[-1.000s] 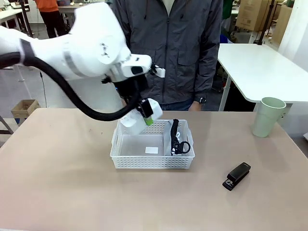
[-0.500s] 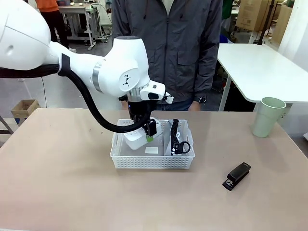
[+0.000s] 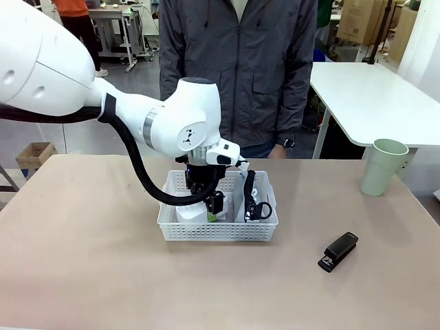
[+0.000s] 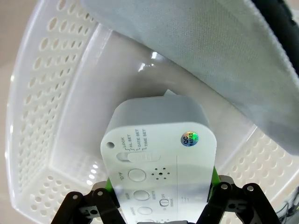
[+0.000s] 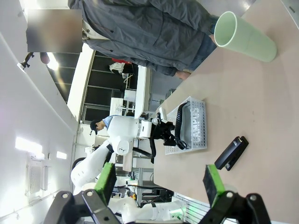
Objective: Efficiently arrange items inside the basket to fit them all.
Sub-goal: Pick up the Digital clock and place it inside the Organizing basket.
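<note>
The left gripper (image 3: 214, 209) reaches down into the left half of the white lattice basket (image 3: 220, 232), its jaws clamped on the small white box (image 4: 159, 140). In the left wrist view the green pads (image 4: 108, 185) press the two long side edges of the box. The box runs out past the fingertips toward the basket's floor. Whether its far end touches the floor cannot be told. The face of the box turned to the wrist camera carries round buttons, a slide switch, the printed words LOCK, AL SET, DATE SET and TIME SET, and a shiny QC sticker.

The grey pouch (image 3: 242, 201) stands on edge along the right side of the basket, just beside the held box. Its black strap (image 3: 251, 191) runs down along it inside the basket. In the left wrist view the pouch's grey cloth slants across the top of the picture, near the box but not touching it.

The black stapler (image 3: 338, 251) lies on the beige table (image 3: 89, 261), to the right of the basket and nearer the robot, well apart from it. The pale-green cup (image 3: 383, 167) stands upright farther right of the basket, near the table's far right edge.

The right gripper (image 5: 160, 182) has its jaws wide apart with nothing between them, and it looks toward the basket from well to its right. A person in a dark jacket (image 3: 240, 69) stands just behind the basket.
</note>
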